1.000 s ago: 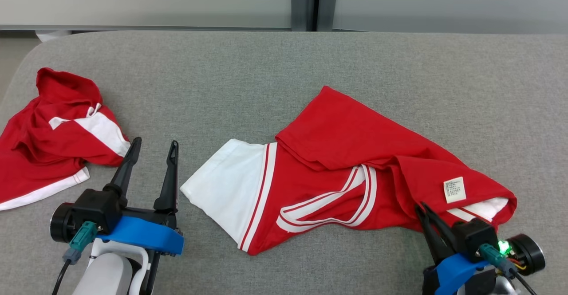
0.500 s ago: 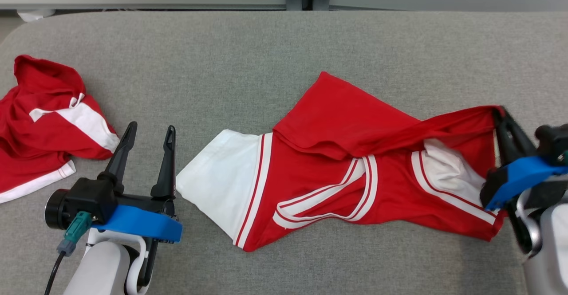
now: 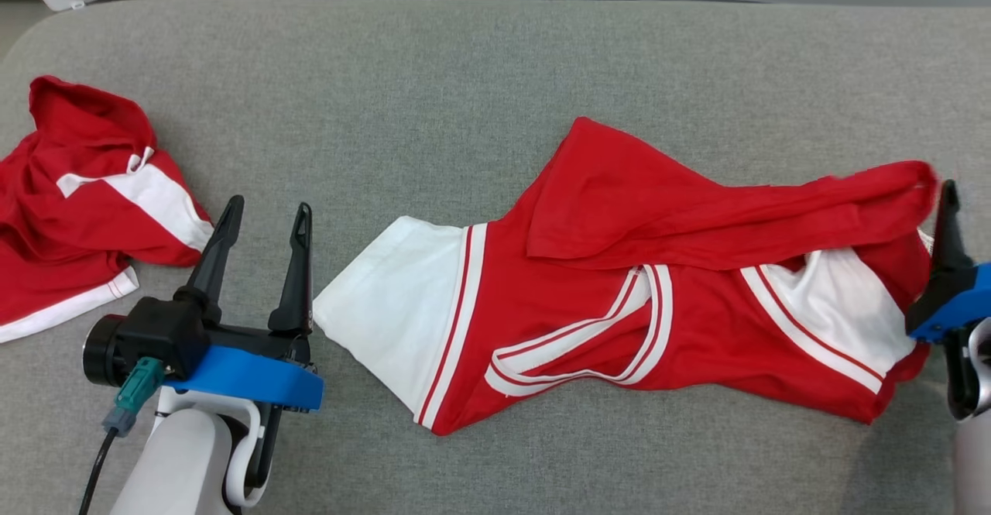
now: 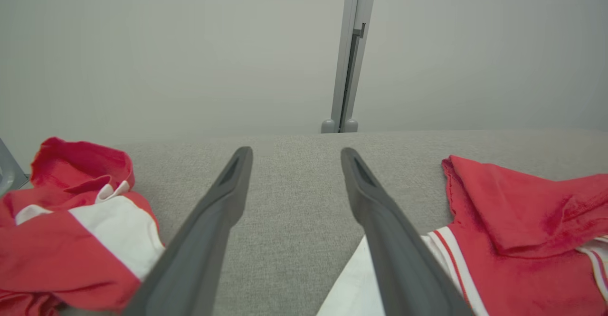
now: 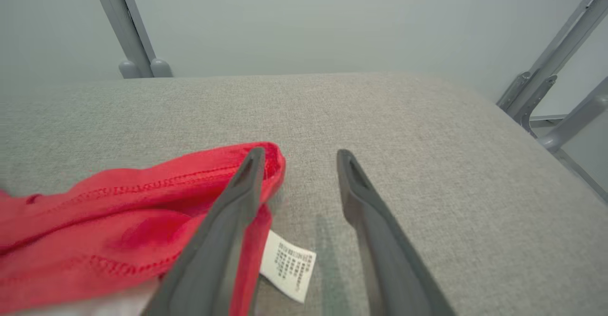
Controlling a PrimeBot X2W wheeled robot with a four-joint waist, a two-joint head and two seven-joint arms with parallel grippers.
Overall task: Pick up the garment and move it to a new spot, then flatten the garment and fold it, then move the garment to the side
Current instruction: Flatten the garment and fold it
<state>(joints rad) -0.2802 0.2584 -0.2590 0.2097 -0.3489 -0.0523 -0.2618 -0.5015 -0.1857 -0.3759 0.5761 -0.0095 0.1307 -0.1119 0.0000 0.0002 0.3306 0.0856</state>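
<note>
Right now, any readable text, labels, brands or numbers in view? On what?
White care label sewn to the red garment: rows of small dark print, too small and blurred to read.
No other word, brand, number or sign to read.

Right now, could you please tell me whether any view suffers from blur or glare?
Head view: soft, even light, no glare; the garment smears slightly at its right tip. Right wrist view: its red cloth blurs toward the lower left, the care label crisper. Left wrist view: clear, the left gripper soft near the bottom edge.
</note>
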